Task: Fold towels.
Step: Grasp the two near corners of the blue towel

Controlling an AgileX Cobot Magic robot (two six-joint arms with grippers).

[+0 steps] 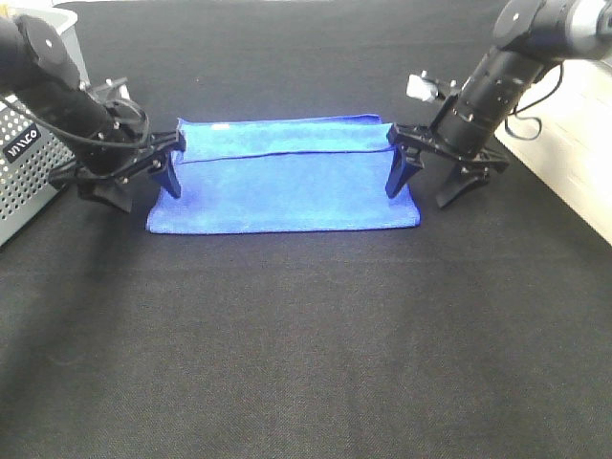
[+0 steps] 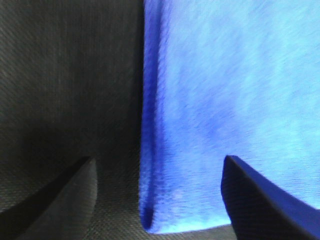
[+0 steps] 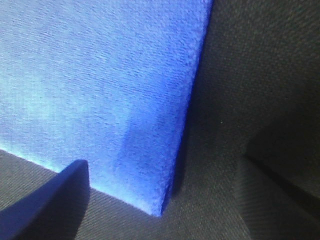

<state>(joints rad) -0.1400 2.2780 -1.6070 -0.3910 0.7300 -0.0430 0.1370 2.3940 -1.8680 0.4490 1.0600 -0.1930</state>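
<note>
Nearest the camera it's just the black fabric-covered surface (image 1: pixel 306 363). Further back, around the middle, sits the royal-blue towel (image 1: pixel 287 186), lying flat with its long axis running 9 to 3 o'clock. There's a narrower band of it layered along the far edge, so it looks to me like one fold is already in.

The left end effector (image 1: pixel 149 199) is at the towel's 9 o'clock end, jaws spread wide and gripping nothing. In the wrist view the doubled towel edge runs right between its two fingers. The right end effector (image 1: pixel 418 198) mirrors that at the 3 o'clock end, also released, one finger over the blue and the other out over the black.

So the towel lies toward 3 o'clock from the left one and toward 9 o'clock from the right one. Neither arm is closer; each owns its own short end. My guess is the next move is pinching both ends together, and the grabs need to match or the fold goes crooked.

Off at 9 o'clock is a grey perforated basket (image 1: pixel 29 182) with white lettering on it, something like "MIYACO", but I can't read it for sure.
</note>
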